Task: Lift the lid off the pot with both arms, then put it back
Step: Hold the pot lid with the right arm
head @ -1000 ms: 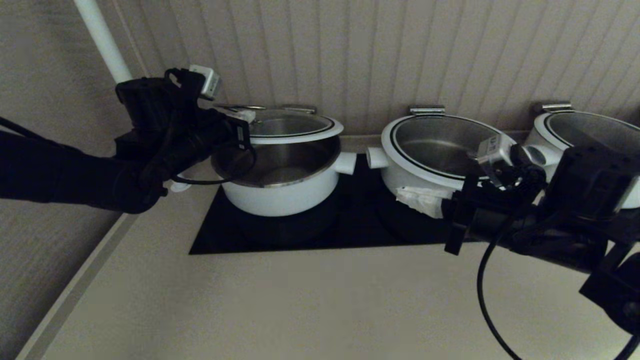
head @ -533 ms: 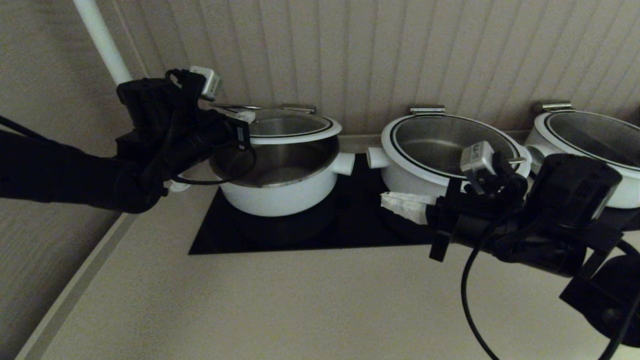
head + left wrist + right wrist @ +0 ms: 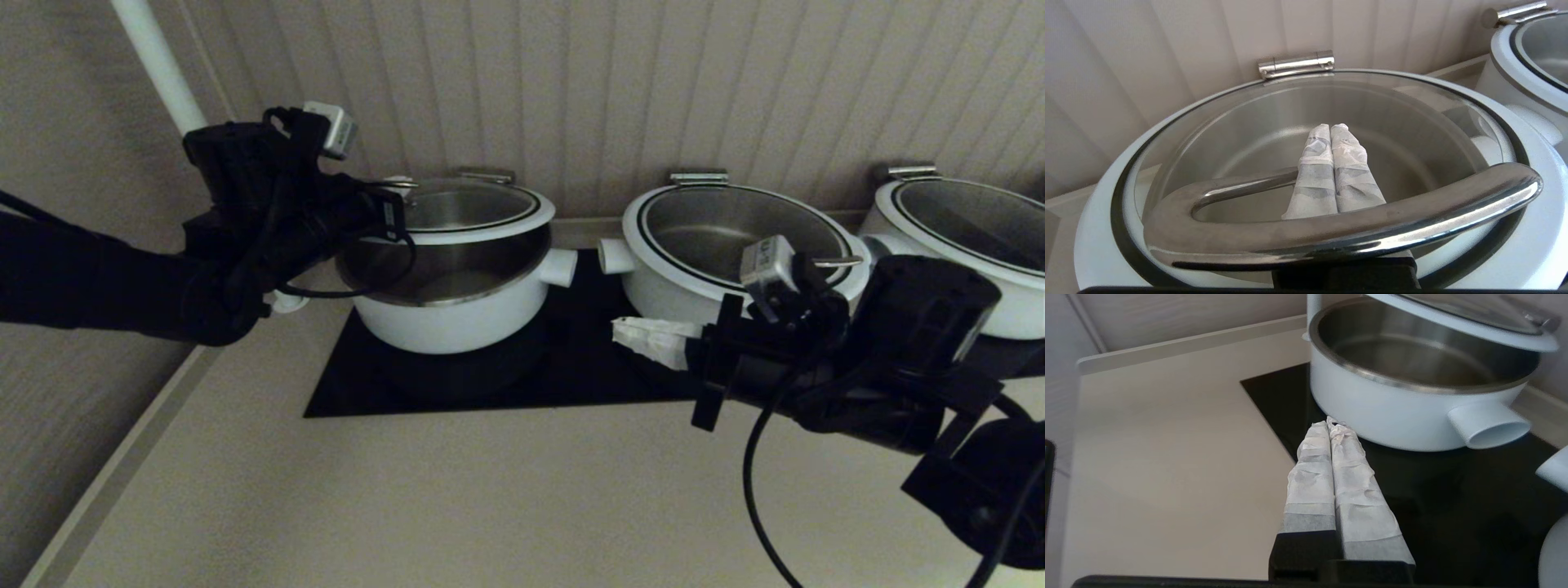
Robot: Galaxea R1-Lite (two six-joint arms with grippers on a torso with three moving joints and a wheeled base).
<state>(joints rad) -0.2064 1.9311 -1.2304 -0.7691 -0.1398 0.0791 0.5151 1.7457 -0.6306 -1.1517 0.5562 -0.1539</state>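
Left tool [image 3: 1333,163]: fingers pressed together, slid under the lid [image 3: 469,208] handle, carrying the lid tilted above the pot [image 3: 445,306]. Right tool [image 3: 653,339]: fingers together, empty, low over the counter [image 3: 490,490]. The lid lies up and to its left, so the left tool is nearer; the right must reach across.

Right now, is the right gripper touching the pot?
Apart. The head view shows bare black cooktop between the right gripper and the pot.

Closed R end effector [image 3: 1333,430] near pot [image 3: 1396,412], prob. apart
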